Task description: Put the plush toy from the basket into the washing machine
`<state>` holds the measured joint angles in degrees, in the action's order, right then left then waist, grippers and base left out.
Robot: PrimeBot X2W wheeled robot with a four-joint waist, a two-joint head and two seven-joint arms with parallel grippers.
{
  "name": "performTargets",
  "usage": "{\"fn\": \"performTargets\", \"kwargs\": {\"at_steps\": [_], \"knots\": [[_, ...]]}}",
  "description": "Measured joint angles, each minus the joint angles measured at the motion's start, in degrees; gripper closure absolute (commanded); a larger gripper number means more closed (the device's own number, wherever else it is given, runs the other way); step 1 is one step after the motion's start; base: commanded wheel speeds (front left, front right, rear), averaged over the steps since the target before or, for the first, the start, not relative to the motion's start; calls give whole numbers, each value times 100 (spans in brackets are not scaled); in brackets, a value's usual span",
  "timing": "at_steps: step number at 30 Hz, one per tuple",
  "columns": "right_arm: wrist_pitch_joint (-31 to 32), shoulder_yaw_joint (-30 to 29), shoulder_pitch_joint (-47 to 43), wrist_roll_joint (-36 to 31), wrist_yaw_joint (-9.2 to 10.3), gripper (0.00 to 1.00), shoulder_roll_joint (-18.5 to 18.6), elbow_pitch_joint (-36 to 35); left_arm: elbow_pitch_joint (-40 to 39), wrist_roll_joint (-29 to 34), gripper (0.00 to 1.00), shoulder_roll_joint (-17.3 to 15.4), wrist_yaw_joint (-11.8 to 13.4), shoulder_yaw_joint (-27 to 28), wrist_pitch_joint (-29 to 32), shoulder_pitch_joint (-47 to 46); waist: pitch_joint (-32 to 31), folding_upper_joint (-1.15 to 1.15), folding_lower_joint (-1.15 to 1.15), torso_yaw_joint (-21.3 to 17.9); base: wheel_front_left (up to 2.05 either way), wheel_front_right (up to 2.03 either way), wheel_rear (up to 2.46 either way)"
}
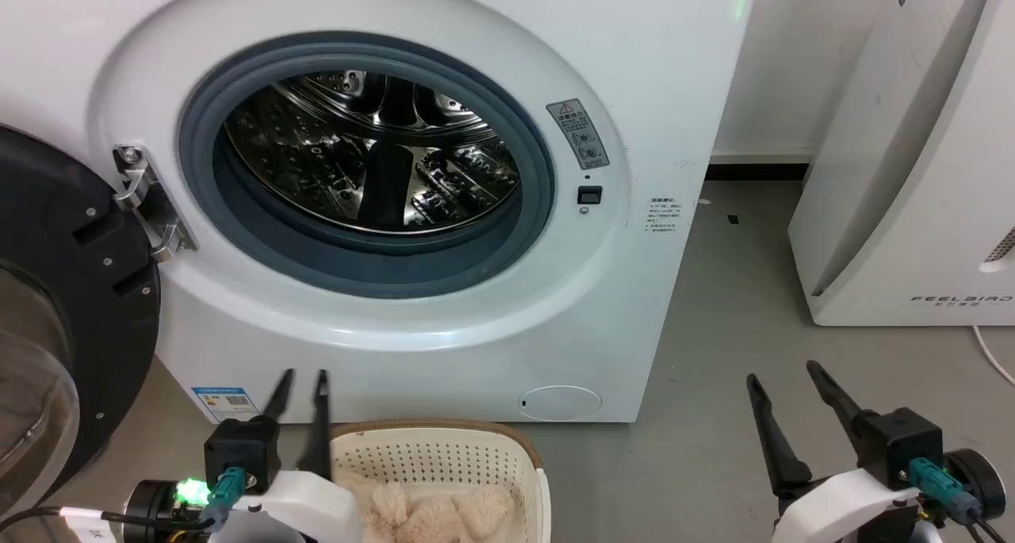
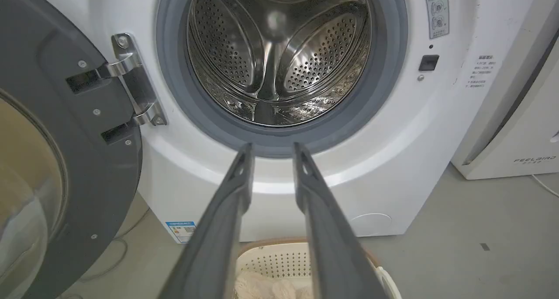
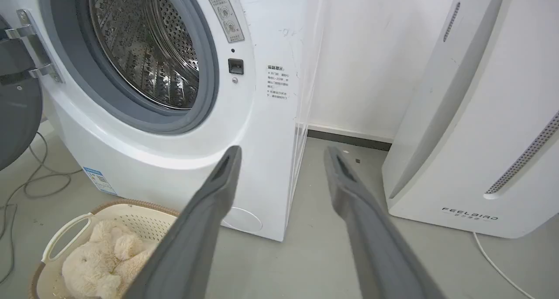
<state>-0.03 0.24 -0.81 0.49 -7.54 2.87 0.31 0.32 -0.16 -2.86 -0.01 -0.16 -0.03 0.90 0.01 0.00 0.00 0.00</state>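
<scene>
Plush toy (image 1: pixel 432 515), fluffy cream-beige, lies in the cream-white perforated plastic basket (image 1: pixel 444 430) just beside the left gripper (image 1: pixel 304 375), whose jaws stand narrowly parted, empty; right gripper (image 1: pixel 783 372) jaws wider, empty. Grasp not begun; next move likely needs left jaws widened and lowered onto it.

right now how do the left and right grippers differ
The left gripper has only a narrow gap between its tips, while the right gripper is spread wider. The left gripper is by the basket holding the plush toy. The right gripper is over the grey floor, nearer the FEELBIRD appliance. Both are open and empty.
</scene>
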Motion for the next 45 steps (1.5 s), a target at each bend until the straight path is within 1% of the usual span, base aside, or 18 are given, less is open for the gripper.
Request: {"fn": "performTargets", "kwargs": {"at_steps": [11,20,36,45], "knots": [[-98,11,-1,70,0,0,0,24,45,-5,0,0,0,-27,-105,2,42,0,0,-11,0,0,0],[-212,20,-1,130,0,0,0,52,241,-53,0,1,-19,-80,-208,2,126,0,0,-23,0,0,0],[-398,79,19,268,0,0,0,52,878,-126,0,-26,-140,-241,-361,-186,473,0,0,-87,0,0,0],[-491,108,141,364,0,0,0,55,1378,-219,0,-122,-222,-354,-458,-419,719,0,0,-156,0,0,0]]}}
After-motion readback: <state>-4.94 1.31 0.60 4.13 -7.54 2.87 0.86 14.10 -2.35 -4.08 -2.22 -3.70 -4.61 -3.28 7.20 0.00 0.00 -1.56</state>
